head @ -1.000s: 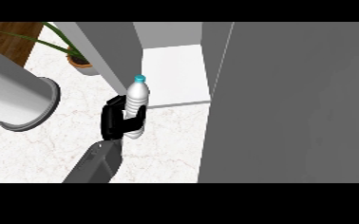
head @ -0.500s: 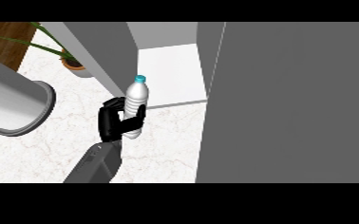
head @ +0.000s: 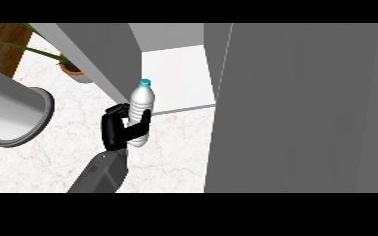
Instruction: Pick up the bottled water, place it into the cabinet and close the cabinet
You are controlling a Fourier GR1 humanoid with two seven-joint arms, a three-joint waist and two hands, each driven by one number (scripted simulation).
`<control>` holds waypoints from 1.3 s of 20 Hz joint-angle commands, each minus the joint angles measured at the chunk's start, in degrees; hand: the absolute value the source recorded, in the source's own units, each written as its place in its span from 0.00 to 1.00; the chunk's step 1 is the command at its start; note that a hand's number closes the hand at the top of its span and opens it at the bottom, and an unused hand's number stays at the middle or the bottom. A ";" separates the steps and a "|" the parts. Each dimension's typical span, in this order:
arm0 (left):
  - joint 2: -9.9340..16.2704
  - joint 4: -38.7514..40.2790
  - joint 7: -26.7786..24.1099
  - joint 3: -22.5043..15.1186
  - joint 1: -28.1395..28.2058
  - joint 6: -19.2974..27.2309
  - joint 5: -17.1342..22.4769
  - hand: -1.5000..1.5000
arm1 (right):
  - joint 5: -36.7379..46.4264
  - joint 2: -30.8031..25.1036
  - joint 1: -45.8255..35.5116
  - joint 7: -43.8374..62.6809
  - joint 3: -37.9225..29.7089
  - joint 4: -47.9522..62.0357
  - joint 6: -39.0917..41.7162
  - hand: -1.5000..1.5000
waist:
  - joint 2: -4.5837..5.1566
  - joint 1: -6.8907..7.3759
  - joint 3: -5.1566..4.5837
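the left hand [head: 118,130], fingers curled around the lower half of the bottled water [head: 140,111], holds it upright just in front of the open cabinet [head: 173,75], blue cap up, long axis near vertical, the white cabinet floor lying just beyond it; the right hand is out of view.

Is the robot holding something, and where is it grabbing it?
Yes. The black left hand is curled round the clear plastic water bottle with a blue cap, gripping its lower body. The cap end stays free.
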 commanded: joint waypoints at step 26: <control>0.77 -1.19 7.58 -3.07 -13.19 4.56 0.57 0.00 | -4.23 -1.61 -2.79 -1.00 -0.98 4.13 3.81 0.00 | 1.84 -5.39 -1.12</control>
